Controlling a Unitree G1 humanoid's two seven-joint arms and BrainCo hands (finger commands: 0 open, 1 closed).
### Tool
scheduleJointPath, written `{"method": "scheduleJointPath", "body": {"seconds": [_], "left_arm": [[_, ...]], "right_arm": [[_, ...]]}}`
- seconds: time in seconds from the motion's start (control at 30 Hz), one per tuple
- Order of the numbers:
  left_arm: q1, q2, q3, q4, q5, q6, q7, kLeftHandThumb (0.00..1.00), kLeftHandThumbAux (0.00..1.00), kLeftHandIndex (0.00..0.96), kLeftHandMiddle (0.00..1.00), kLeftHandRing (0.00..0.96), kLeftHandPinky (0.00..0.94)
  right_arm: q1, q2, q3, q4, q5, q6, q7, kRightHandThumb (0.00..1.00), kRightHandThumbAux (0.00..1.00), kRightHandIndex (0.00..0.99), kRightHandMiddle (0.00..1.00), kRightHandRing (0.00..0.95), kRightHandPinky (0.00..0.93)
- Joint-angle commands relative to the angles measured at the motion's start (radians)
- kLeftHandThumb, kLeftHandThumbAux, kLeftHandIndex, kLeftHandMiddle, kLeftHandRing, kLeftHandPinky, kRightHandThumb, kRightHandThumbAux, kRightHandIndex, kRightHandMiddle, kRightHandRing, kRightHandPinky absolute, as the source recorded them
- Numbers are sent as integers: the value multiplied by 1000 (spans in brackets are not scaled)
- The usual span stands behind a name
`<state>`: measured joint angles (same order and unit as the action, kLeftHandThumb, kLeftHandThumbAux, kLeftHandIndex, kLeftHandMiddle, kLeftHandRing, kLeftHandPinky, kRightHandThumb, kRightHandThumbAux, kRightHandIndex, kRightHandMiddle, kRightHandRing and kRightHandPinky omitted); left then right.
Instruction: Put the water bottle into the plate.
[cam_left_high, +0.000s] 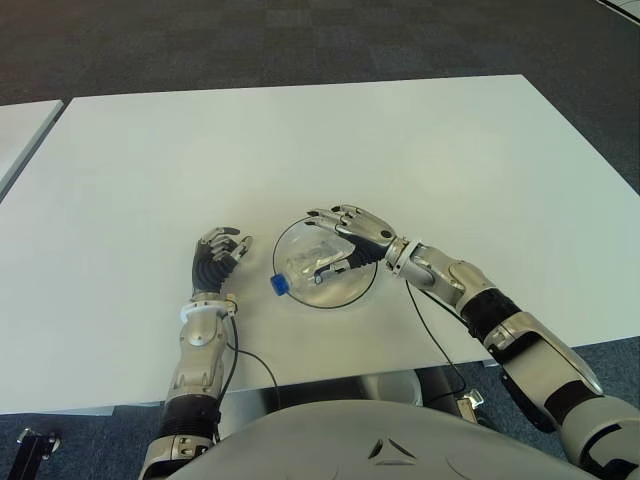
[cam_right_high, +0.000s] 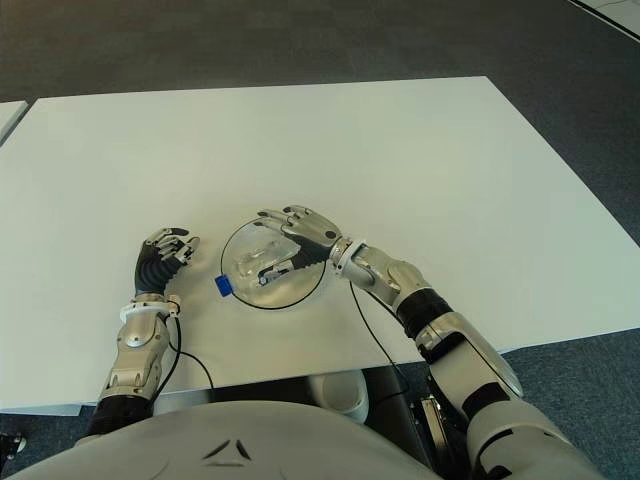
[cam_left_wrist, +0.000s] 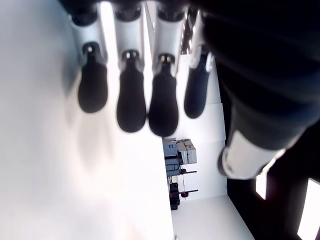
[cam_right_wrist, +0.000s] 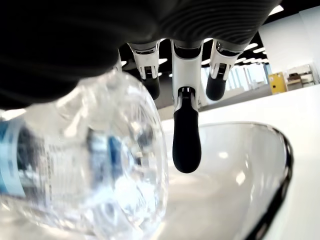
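Observation:
A clear water bottle (cam_left_high: 315, 262) with a blue cap (cam_left_high: 279, 285) lies on its side in a clear glass plate (cam_left_high: 352, 291) with a dark rim, near the table's front edge. The cap end sticks out over the plate's left rim. My right hand (cam_left_high: 327, 243) hovers over the bottle from the right, fingers (cam_right_wrist: 186, 135) stretched out past it and the thumb lying along its side. The right wrist view has the bottle (cam_right_wrist: 85, 165) close under the palm, inside the plate (cam_right_wrist: 280, 165). My left hand (cam_left_high: 218, 250) shows just left of the plate, holding nothing.
The white table (cam_left_high: 300, 150) extends wide behind and to both sides of the plate. A second table's corner (cam_left_high: 20, 125) shows at the far left. Dark carpet lies beyond. Thin black cables (cam_left_high: 430, 335) run from both wrists toward my body.

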<state>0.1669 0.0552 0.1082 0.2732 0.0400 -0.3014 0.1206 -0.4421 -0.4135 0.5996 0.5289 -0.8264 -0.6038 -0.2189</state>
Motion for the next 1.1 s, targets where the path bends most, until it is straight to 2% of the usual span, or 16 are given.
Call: {"method": "scheduleJointPath", "body": {"seconds": [0.03,0.2,0.4,0.73,0.87,1.0,1.1], "left_arm": [[10,-2,2,10,-7,19,-10,703,715,433,682,666,654],[10,-1,1,7,-8,23,-11,702,714,433,678,662,650],[10,-1,1,7,-10,24,-12,702,714,433,677,660,647],[6,-1,2,15,-5,19,-6,702,714,434,682,667,653],[5,-1,2,17,0,19,-1,702,714,434,684,670,653],[5,2,-1,18,10,17,3,702,714,434,685,671,649],[5,2,-1,17,12,18,4,702,714,434,685,672,648]], "right_arm": [[33,-4,-36,-53,27,15,11,346,107,0,0,0,0],[63,-13,-71,-117,52,31,46,356,92,0,0,0,0],[88,-13,-107,-149,67,42,45,371,96,0,0,0,0],[154,2,-211,-213,152,142,81,438,115,0,0,0,0],[176,12,-246,-218,208,153,96,447,121,0,0,0,0],[200,33,-307,-176,369,123,149,409,138,0,0,0,0],[204,49,-329,-156,430,98,163,361,152,0,0,0,0]]}}
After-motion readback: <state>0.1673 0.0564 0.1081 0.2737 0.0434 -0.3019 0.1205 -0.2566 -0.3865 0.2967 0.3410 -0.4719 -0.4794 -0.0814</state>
